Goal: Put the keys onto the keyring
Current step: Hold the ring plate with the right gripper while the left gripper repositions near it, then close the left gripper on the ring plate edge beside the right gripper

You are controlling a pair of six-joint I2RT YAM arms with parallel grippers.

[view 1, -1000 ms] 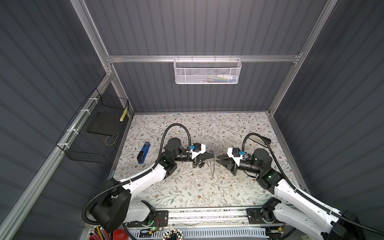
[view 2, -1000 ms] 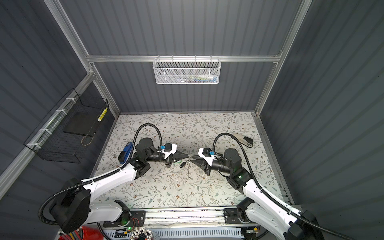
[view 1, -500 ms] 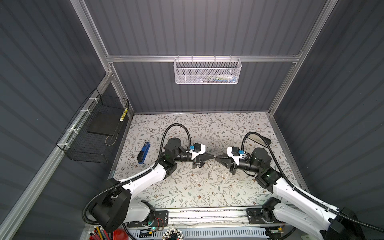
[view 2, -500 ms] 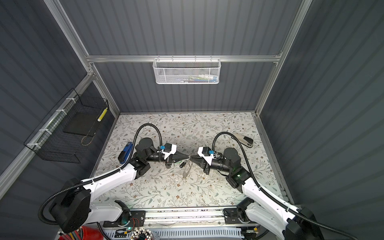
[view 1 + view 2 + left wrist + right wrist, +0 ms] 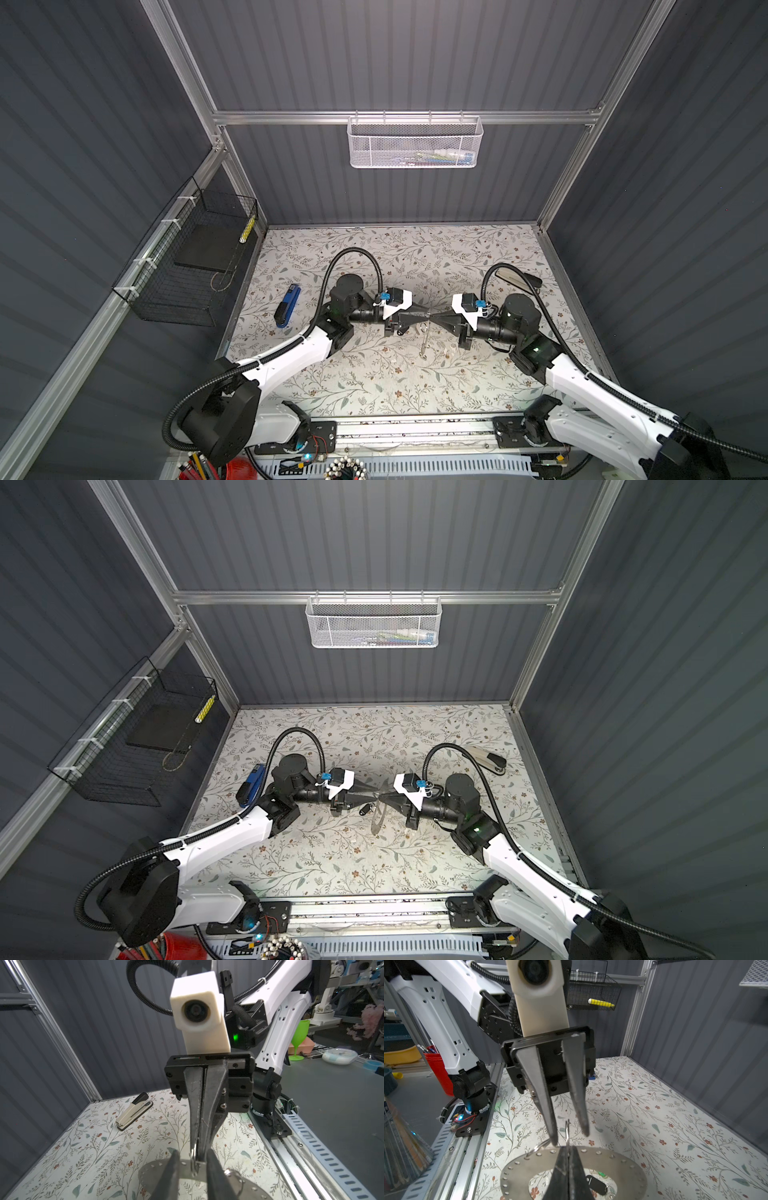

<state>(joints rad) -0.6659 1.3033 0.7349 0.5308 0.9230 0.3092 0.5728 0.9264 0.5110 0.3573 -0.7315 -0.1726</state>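
While the right gripper point(image 5: 568, 1150) clamps a thin wire loop point(image 5: 566, 1130), the left gripper point(image 5: 570, 1138) faces it tip to tip, jaws parted around that loop. Just below hangs the keyring point(image 5: 519, 1167), over the middle of the table point(image 5: 374, 257), its flat face seemingly turned toward the left arm. The black tag point(image 5: 596, 1184) and green tag point(image 5: 600, 1173) show through its hole, on the left gripper's side, so that arm is nearer.
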